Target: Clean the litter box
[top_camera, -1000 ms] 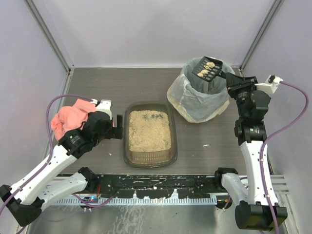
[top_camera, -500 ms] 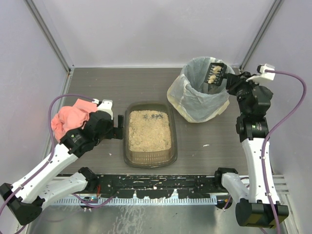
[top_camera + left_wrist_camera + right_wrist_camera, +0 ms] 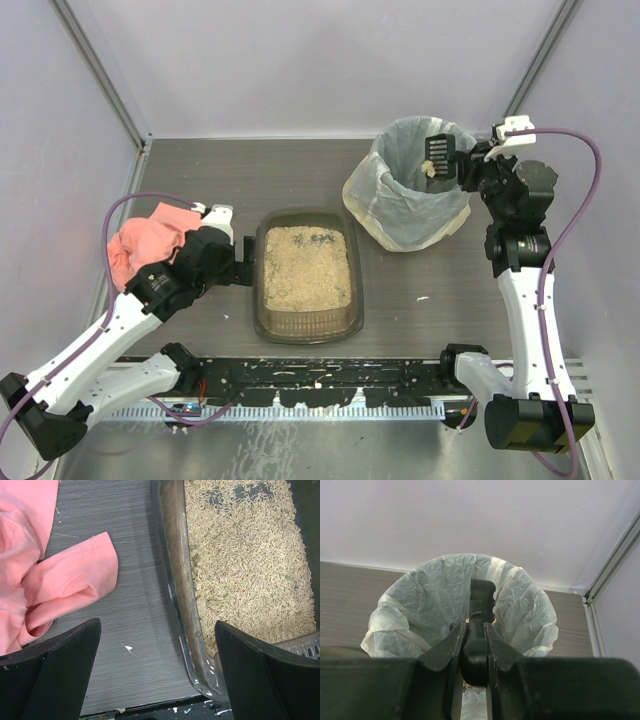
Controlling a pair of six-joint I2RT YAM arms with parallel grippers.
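The litter box (image 3: 262,305) is a dark brown tray of tan granules at the table's middle, also in the left wrist view (image 3: 172,580). My left gripper (image 3: 240,262) is open, its jaws hovering well above the table just left of the tray. My right gripper (image 3: 470,165) is shut on the handle of a black slotted scoop (image 3: 438,152), tipped steeply over the round bin (image 3: 375,205) lined with a pale bag. A pale clump clings to the scoop. In the right wrist view the handle (image 3: 475,652) sits between the fingers above the bag (image 3: 420,600).
A pink cloth (image 3: 140,245) lies left of the tray, under my left arm, and shows in the left wrist view (image 3: 45,575). A small white speck (image 3: 423,298) lies on the table right of the tray. Walls enclose the table on three sides.
My right gripper has rotated the scoop from level to steeply tilted over the bin. The pale clumps on it have mostly dropped off. The left arm has barely moved.
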